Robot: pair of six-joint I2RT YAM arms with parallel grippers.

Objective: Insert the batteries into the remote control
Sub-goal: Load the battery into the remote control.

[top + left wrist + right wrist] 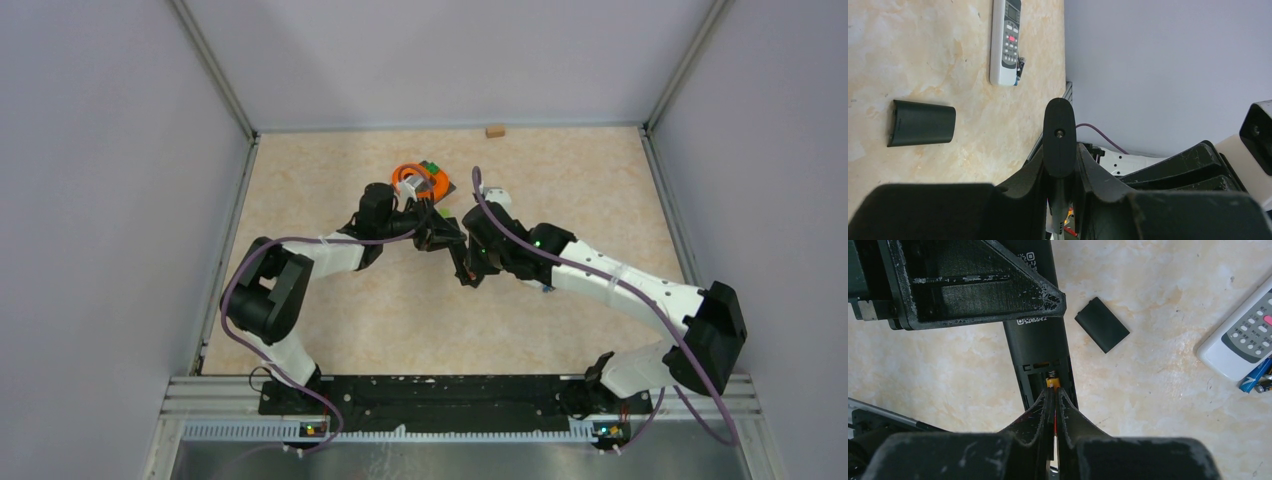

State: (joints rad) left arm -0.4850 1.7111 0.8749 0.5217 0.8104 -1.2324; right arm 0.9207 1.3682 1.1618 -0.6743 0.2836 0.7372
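Note:
My left gripper (1062,161) is shut on a black remote control (1059,131), seen end-on in the left wrist view. In the right wrist view the remote (1038,342) shows its open battery bay. My right gripper (1052,393) is shut over an orange-red battery (1051,383), whose tip is in the bay against the spring. The black battery cover (1102,324) lies on the table beside it and also shows in the left wrist view (921,123). Blue batteries (1255,380) lie by a white remote (1243,335). In the top view both grippers (440,238) (463,258) meet at the table's middle.
The white remote (1007,40) lies on the table beyond the cover. An orange ring with green toy blocks (420,180) sits just behind the grippers. A small wooden block (494,130) lies at the back wall. Grey walls enclose the marbled table (580,180).

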